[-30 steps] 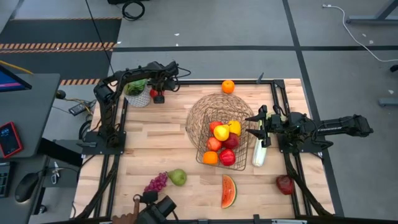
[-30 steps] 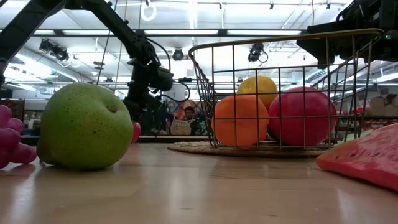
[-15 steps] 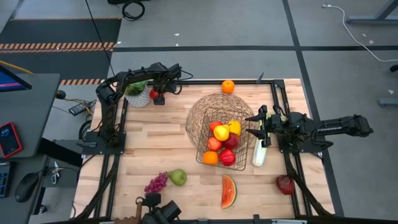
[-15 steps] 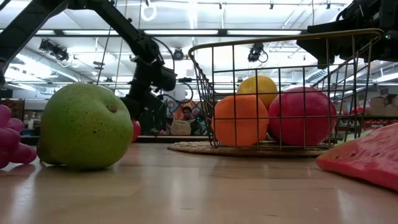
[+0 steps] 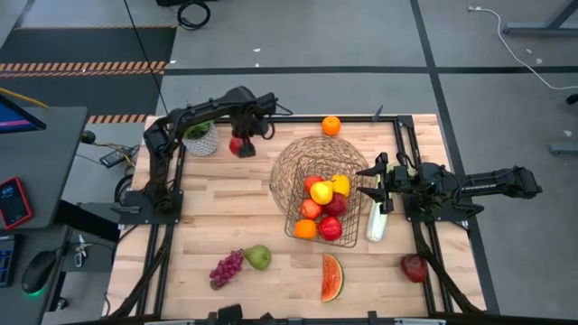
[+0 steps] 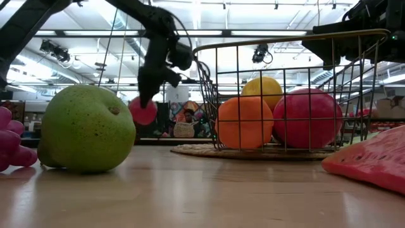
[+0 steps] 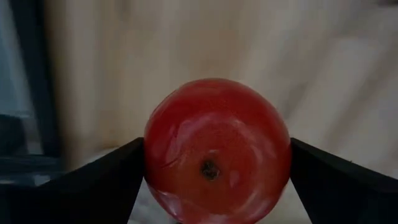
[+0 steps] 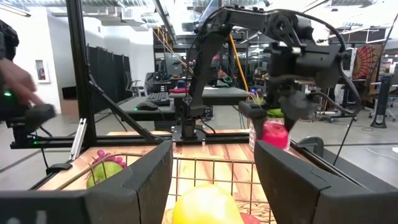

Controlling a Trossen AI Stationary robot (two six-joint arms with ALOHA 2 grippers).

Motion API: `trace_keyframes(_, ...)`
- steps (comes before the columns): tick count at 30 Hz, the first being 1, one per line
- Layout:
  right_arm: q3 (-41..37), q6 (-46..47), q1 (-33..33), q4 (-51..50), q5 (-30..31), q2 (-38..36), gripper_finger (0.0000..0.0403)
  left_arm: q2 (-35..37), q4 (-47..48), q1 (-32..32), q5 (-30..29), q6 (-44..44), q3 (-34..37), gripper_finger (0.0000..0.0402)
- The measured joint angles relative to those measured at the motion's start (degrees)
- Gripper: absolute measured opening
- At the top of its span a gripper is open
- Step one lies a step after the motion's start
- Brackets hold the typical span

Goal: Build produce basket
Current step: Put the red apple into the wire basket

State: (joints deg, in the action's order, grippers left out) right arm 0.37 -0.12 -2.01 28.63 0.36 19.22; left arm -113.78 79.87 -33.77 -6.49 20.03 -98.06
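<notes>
A pale wooden table [image 5: 226, 217] carries the scene. At the lower edge of the high view lie the watermelon slice [image 5: 332, 277], grapes [image 5: 226, 267] and green pear [image 5: 258, 257], still loose. At centre right the wire basket [image 5: 312, 185] holds apples, an orange and yellow pieces; the right gripper [image 5: 372, 183], fingers part open, hovers by its rim. In the upper left the left gripper [image 5: 242, 140] clamps a red apple [image 5: 237, 145] clear of the table. The step looks like transport; next the apple needs carrying over the basket and releasing.
</notes>
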Motion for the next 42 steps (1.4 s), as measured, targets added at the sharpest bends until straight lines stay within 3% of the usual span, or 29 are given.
trace_keyframes(8,0.0,0.0,0.0,0.0,0.0,0.0,0.0231,0.1,6.0,6.8,17.6,-10.5,-1.2,0.0366)
trace_keyframes(13,0.0,0.0,0.0,0.0,0.0,0.0,0.0231,0.1,5.9,12.8,21.4,-11.3,-1.2,0.0366)
trace_keyframes(29,0.0,0.0,0.0,0.0,0.0,0.0,0.0231,2.6,10.1,30.7,18.4,-19.7,-1.2,0.0366)
trace_keyframes(36,0.0,0.0,0.0,0.0,0.0,0.0,0.0231,9.7,9.5,35.8,11.1,-22.9,-1.2,0.0366)
trace_keyframes(42,0.0,0.0,0.0,0.0,0.0,0.0,0.0231,16.4,3.6,37.9,3.6,-25.0,-1.2,0.0366)
